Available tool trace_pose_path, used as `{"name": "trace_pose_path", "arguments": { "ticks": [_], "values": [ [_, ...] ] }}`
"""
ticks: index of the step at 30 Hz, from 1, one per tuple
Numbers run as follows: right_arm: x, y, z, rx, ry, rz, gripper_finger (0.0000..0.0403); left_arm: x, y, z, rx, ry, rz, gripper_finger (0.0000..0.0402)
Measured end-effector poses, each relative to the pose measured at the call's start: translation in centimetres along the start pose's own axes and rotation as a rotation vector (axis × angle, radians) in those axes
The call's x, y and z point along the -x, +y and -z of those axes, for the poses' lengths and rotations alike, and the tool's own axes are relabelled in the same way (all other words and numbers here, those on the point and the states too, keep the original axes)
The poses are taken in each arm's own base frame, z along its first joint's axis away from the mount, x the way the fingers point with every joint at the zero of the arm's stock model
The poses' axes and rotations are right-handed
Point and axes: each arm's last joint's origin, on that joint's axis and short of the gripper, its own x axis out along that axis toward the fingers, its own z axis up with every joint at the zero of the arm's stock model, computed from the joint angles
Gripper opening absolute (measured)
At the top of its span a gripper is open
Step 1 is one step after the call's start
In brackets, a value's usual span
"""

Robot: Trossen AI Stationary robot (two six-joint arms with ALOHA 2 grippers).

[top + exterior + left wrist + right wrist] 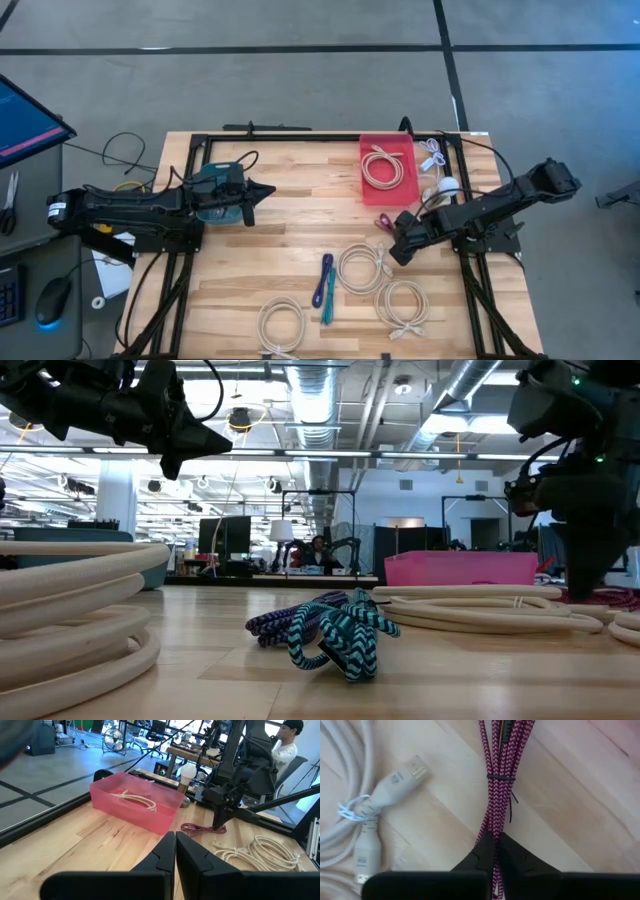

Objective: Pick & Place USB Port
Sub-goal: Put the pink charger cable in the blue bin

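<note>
Your right gripper (494, 845) is clenched on the maroon braided cable (497, 785), right of centre in the high view; its bundle runs straight out from the jaws. The pink bin (388, 162) lies just above. Left gripper (175, 857) waits mid-left, pinched shut, empty.

Bare counter (290, 215) lies open between the arms; white cable coils (362, 268) crowd its near right. The pink bin (387, 165) seemingly blocks the far right.
</note>
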Motion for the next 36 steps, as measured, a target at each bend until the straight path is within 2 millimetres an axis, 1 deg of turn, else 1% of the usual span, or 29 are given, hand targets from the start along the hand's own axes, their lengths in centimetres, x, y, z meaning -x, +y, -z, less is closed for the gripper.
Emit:
{"name": "trace_pose_path", "arguments": {
  "ticks": [4,9,13,19,23,28,31,36],
  "values": [
    [0.9,0.9,-0.8,0.049,-0.052,-0.027,0.0003,0.0,0.0,0.0,0.0,0.0,0.0,0.0012],
    [2.8,2.6,-2.3,0.138,-0.166,-0.057,0.0002,0.0,0.0,0.0,0.0,0.0,0.0,0.0012],
    [4.4,3.8,-3.7,0.204,-0.294,-0.081,0.0001,0.0,0.0,0.0,0.0,0.0,0.0,0.0012],
    [6.1,5.1,-6.3,0.279,-0.464,-0.177,0.0001,0.0,0.0,0.0,-0.006,0.0,0.0,0.0012],
    [6.5,5.3,-7.9,0.318,-0.571,-0.219,0.0,0.0,0.0,0.0,-0.008,0.0,0.0,0.0026],
    [6.9,5.0,-9.7,0.336,-0.664,-0.221,0.0,0.0,0.0,0.0,-0.032,0.0,0.0,0.0068],
    [7.0,5.0,-10.6,0.353,-0.715,-0.251,0.0,0.0,0.0,0.0,-0.032,0.0,0.001,0.0091],
    [6.2,5.8,-12.3,0.384,-0.796,-0.324,0.0,0.0,0.0,-0.2,-0.023,-0.018,0.005,0.011]
  ]
}}
